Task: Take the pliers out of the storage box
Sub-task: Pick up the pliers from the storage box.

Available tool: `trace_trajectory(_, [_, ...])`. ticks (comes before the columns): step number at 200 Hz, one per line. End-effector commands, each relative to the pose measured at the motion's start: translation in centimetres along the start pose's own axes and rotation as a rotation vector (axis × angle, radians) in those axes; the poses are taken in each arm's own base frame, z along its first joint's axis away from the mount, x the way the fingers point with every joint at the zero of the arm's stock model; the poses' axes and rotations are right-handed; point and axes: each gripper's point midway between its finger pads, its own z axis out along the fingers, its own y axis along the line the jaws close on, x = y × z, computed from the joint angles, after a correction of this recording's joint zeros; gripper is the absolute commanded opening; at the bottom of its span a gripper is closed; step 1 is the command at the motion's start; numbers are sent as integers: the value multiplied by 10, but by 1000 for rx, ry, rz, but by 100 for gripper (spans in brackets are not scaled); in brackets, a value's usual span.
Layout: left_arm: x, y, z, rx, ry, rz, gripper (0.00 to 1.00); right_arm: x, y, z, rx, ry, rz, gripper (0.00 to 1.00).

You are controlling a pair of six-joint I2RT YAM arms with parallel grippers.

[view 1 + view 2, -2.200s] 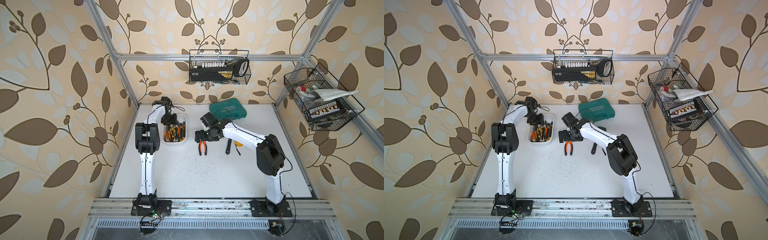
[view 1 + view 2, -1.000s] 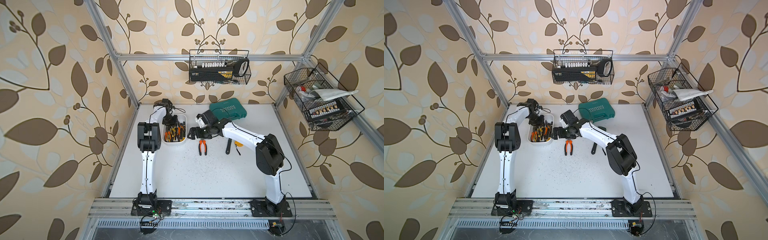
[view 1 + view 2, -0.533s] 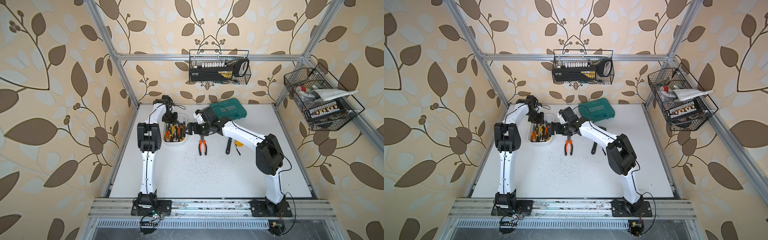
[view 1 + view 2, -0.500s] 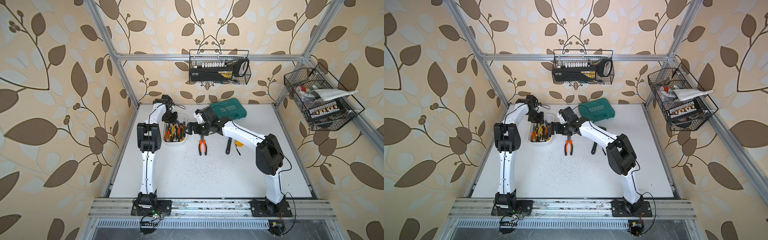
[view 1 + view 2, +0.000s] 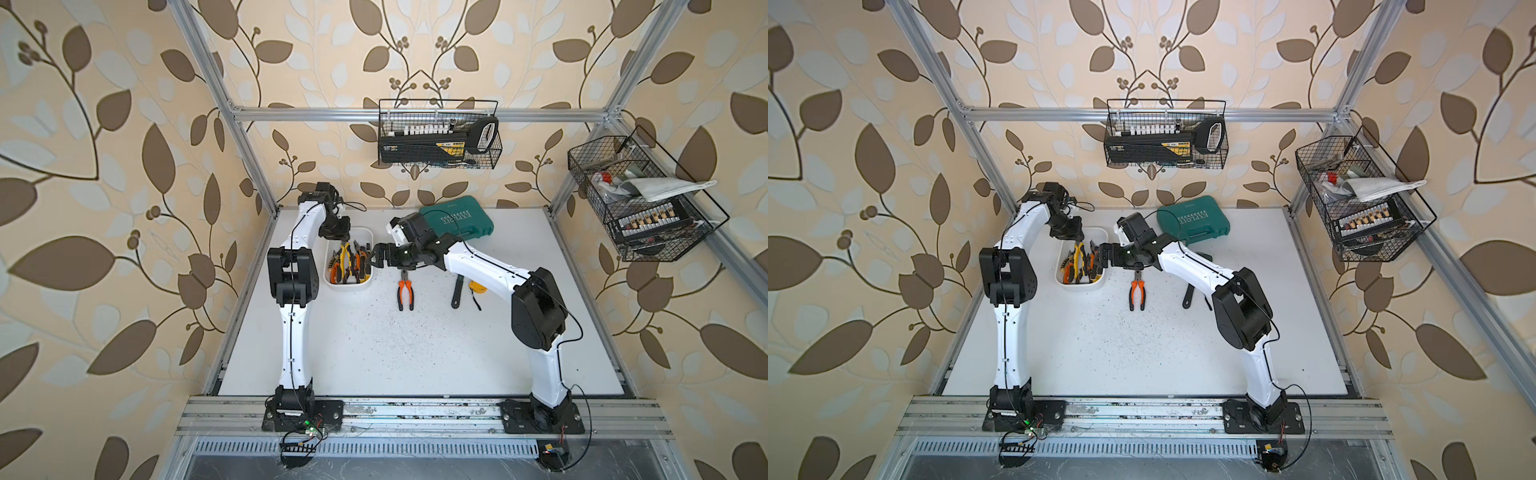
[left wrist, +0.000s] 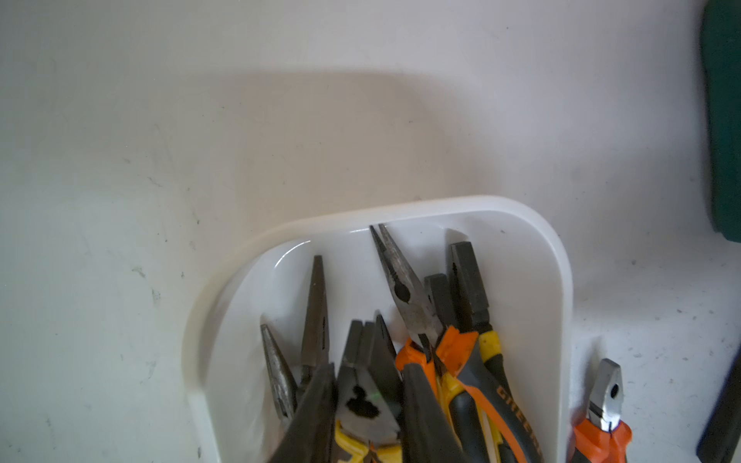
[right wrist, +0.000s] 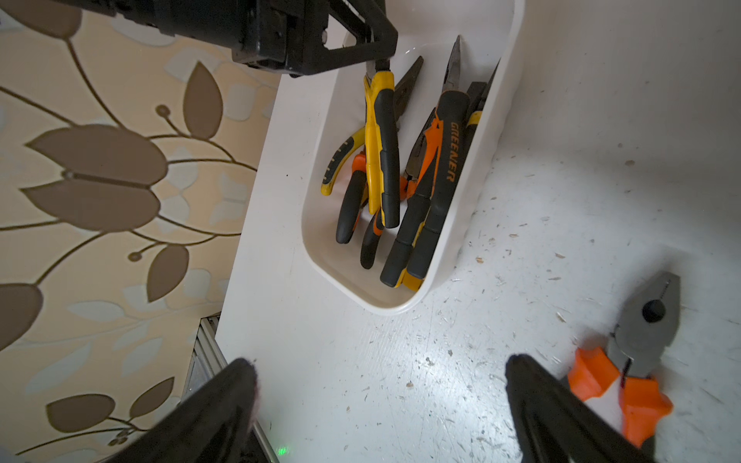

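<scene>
The white storage box [image 5: 348,286] [image 5: 1080,286] sits at the table's back left with several pliers [image 7: 437,180] piled in it. My left gripper [image 5: 341,240] [image 6: 369,387] reaches into the box's far end and is shut on the dark head of a yellow-and-black plier [image 7: 381,140] [image 5: 345,259], whose handles lie over the pile. My right gripper [image 5: 376,262] [image 7: 377,368] hovers open and holds nothing, just right of the box. One orange-and-black plier [image 5: 405,291] [image 7: 625,377] lies on the table outside the box.
A teal tool case [image 5: 457,220] lies at the back. A dark pipe wrench [image 5: 457,291] and a yellow tape measure [image 5: 478,287] lie under my right forearm. Two black wire baskets [image 5: 436,137] [image 5: 640,203] hang on the walls.
My right gripper has moved left from above the orange-and-black plier to the box's right side, still open. My left gripper has stayed at the box's far end and has closed on a plier.
</scene>
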Motion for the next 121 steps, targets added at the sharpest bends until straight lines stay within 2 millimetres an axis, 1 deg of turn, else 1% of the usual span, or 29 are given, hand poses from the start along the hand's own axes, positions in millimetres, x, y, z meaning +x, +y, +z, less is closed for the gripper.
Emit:
trace_trajectory(1, [-22,-13,-65,54,-121,2,0,2,-6,8,0,12,13,100])
trace_trajectory(37, [-32,-18,-95,66,-169,71,0,3,-3,11,-16,16,18,100])
trace_trajectory(61, [-31,-26,-109,110,-184,66,0,2,-2,11,-22,16,17,99])
trace_trajectory(77, [-29,-31,-113,134,-187,64,0,1,-1,9,-24,9,7,100])
trace_trajectory(96, [-24,-32,-109,154,-163,51,0,0,3,11,-44,-1,-13,100])
trace_trajectory(107, [-21,-36,-111,177,-156,46,0,-3,8,12,-64,-20,-37,100])
trace_trajectory(121, [-20,-44,-120,223,-161,37,0,-8,16,14,-90,-46,-72,99])
